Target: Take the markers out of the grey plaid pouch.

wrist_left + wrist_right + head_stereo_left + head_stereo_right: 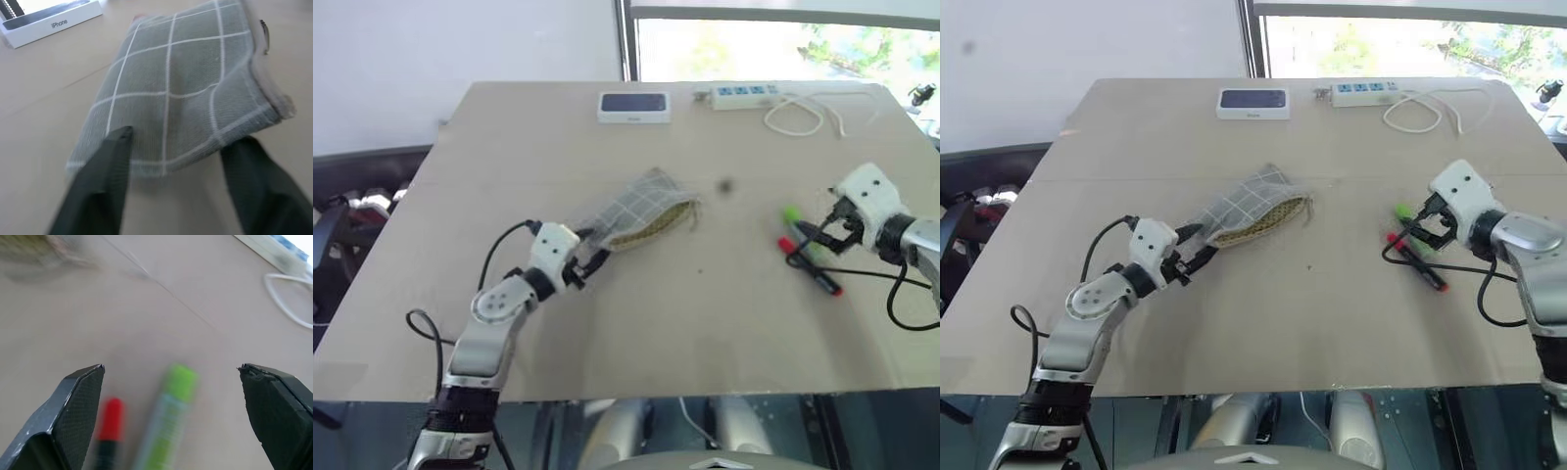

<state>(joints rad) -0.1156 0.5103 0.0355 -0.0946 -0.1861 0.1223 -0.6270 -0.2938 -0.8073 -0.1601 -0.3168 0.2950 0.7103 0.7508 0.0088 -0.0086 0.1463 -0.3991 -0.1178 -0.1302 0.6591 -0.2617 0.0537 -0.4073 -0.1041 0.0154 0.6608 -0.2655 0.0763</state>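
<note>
1. Left eye view: grey plaid pouch [641,211] lies mid-table; two markers [808,253] lie on the table near the right gripper [826,235], whose jaws are spread, nothing held.
2. Left wrist view: left gripper [176,147] stands released at the pouch's closed end.
3. Judgement: withdraw both arms straight back, disturbing nothing.
4. Count: one pouch, two markers.

Beige table [636,323] below a white wall [460,39] and bright window [783,44].
</note>
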